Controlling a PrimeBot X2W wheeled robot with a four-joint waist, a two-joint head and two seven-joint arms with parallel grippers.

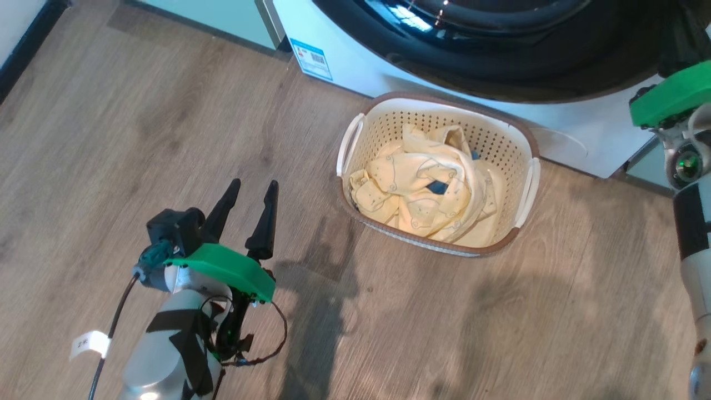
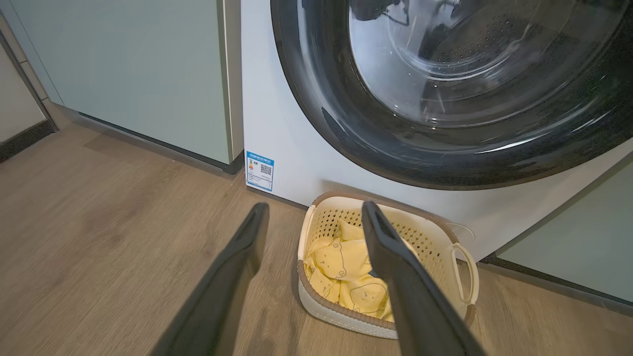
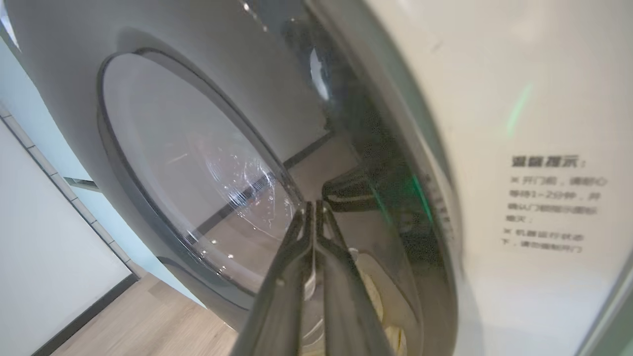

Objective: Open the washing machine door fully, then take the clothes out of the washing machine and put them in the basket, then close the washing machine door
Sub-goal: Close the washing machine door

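Entry: large round washing machine door [image 2: 460, 84], a wide glossy black ring around a clear bulging glass centre, lying flat or all but flat against the front of the white front-loading washing machine [image 2: 287, 148]; latched or merely resting, not discernible. Perforated steel drum [image 2: 494, 44] seen through the glass in the left wrist view, no fabric visible in it. Soft pale cream-yellow printed clothes [image 1: 427, 200] heaped inside the small rounded cream plastic basket [image 1: 494, 141] with perforated walls and brown woven-look rim, set on the wood-look plank floor [image 1: 166, 111] just in front of the machine, below the door. Right gripper [image 3: 315, 203]: closed, two long dark fingers pressed together along their length, holding nothing. Fingers laid nearly along the door's face, tips close to the black ring at the border of the glass, contact not discernible. Green bracket of the right wrist [image 1: 672, 97] at the door's right-hand edge in the head view. Left gripper [image 1: 254, 183]: spread wide, empty, low over the floor to the left of the basket, fingers aimed toward the machine, well apart from the door. Governing relation: door immediately ahead of and beside the right fingers, machine front behind it; right arm plainly the nearer. Judged step: closing, last part of the task, unloading apparently done. Judged need: a push square into the ring toward the machine front, not a slide along the glass. Judged risk: closed tips skating on the glossy surface.
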